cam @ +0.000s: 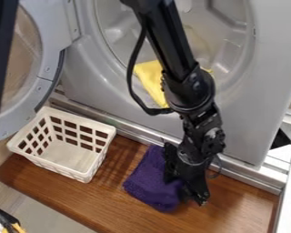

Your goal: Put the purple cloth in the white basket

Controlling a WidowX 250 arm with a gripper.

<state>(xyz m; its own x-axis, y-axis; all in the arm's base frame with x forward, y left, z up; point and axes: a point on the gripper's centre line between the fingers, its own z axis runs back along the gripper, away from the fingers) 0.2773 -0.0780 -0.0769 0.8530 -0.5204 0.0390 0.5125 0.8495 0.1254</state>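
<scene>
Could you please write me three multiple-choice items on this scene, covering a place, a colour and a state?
1. Where is the white basket?
A) Inside the drum
B) On the wooden board, left of the purple cloth in the view
C) On top of the purple cloth

2. What colour is the cloth at the drum opening?
A) Yellow
B) Red
C) Green

3. How does the round machine door stand?
A) Shut over the drum
B) Lying on the board
C) Swung open to the left

1: B, since its base rests on the wood, to one side of the purple cloth.
2: A, since the cloth there is bright yellow.
3: C, since the door stands at the view's left and the drum is open to sight.
</scene>
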